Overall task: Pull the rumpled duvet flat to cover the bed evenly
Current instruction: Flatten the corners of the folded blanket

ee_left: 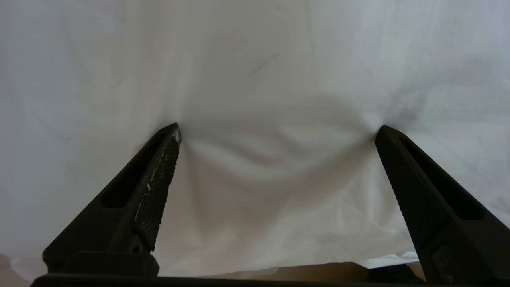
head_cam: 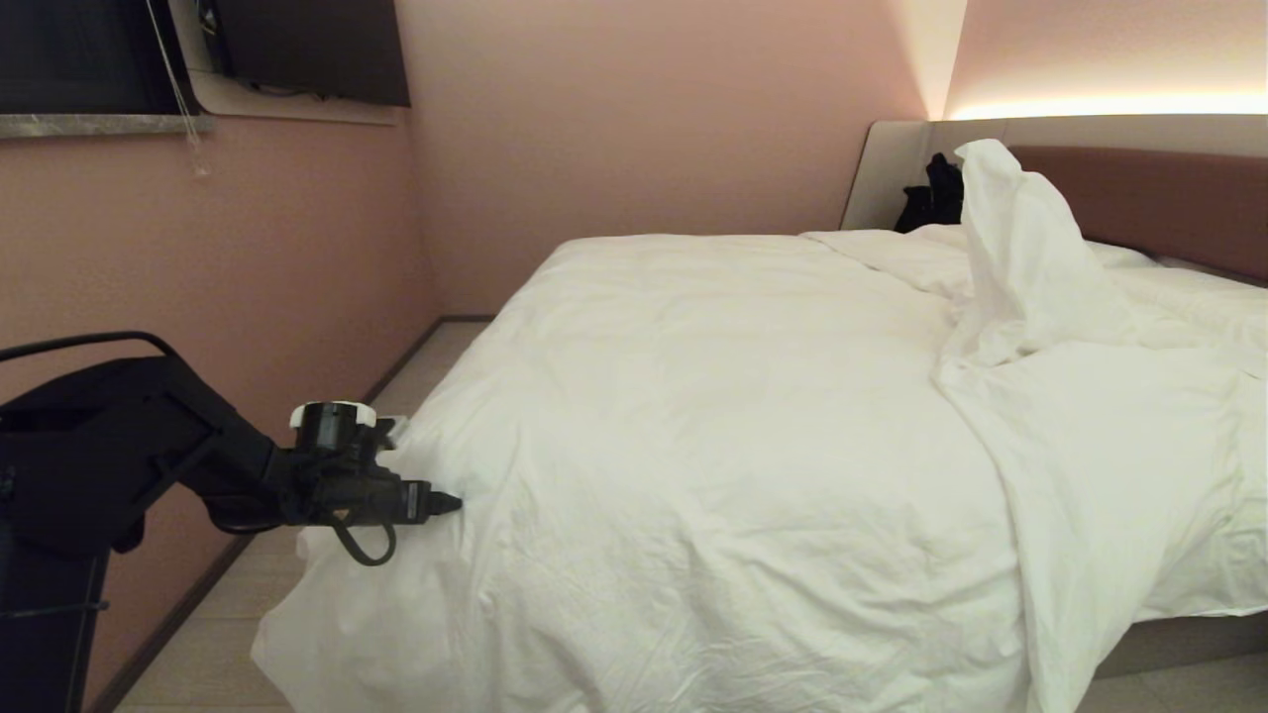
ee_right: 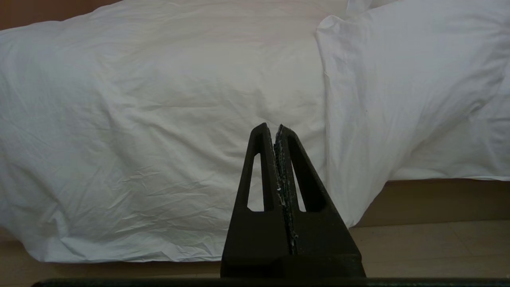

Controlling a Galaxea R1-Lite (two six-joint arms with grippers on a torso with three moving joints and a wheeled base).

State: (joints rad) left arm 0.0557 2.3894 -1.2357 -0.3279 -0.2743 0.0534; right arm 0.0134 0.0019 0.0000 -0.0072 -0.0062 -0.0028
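Cotton fills nearly all I can see: the thick, puffy white duvet [head_cam: 713, 416] in its plain creased cover lies spread over the wide low bed [head_cam: 1169, 634], draping off the foot edge and the near left corner down toward the pale floor [head_cam: 208, 654]. Toward the bed's right side a fold of it is doubled back, and one part rises in a tall peak against the long brown padded headboard [head_cam: 1159, 198]. My left pincer [ee_left: 277, 131] stands released, its two black fingers [ee_left: 155, 187] spread wide with both tips pressed into the white cover at the near left corner, the cloth dimpling at each tip and nothing gripped between them. My right pincer [ee_right: 277, 129] is clenched on nothing, held level off the near long side, apart from the duvet.
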